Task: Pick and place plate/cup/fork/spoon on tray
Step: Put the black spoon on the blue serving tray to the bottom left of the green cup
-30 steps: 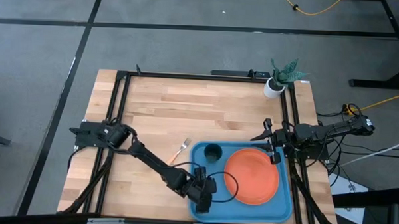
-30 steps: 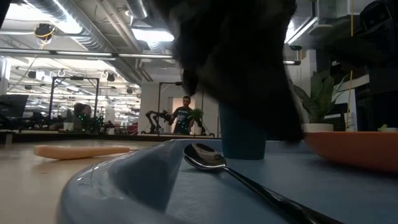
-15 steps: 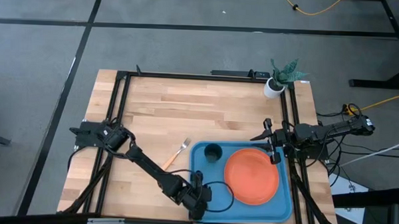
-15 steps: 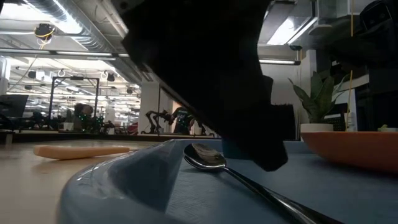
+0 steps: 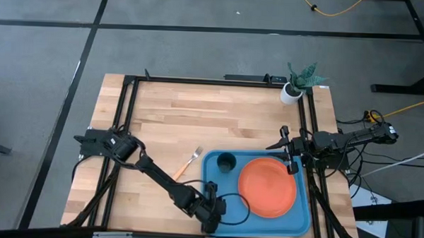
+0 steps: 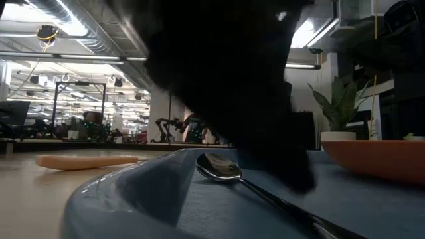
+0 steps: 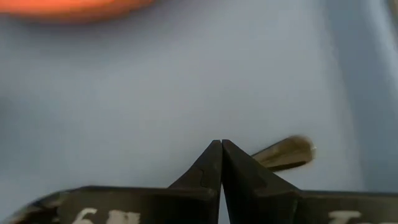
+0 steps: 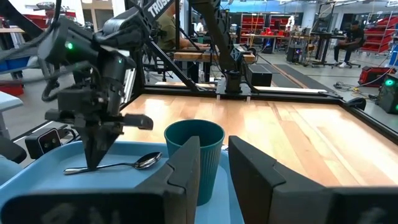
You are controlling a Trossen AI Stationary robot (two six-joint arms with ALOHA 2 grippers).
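The left gripper hangs over the near left corner of the blue tray, its two fingers pressed together with nothing between them. The spoon, one in all, lies flat on the tray floor just beside those closed fingertips; whether they touch it cannot be told. One dark teal cup stands upright in the tray beyond the gripper, and one orange plate lies in the tray to the gripper's right. One fork with a light orange handle lies on the wooden table, off the tray, just past its far left corner.

The right gripper waits at the tray's far right edge, fingers slightly apart and empty, pointing toward the cup. A white pot with a green plant stands at the far right corner of the table.
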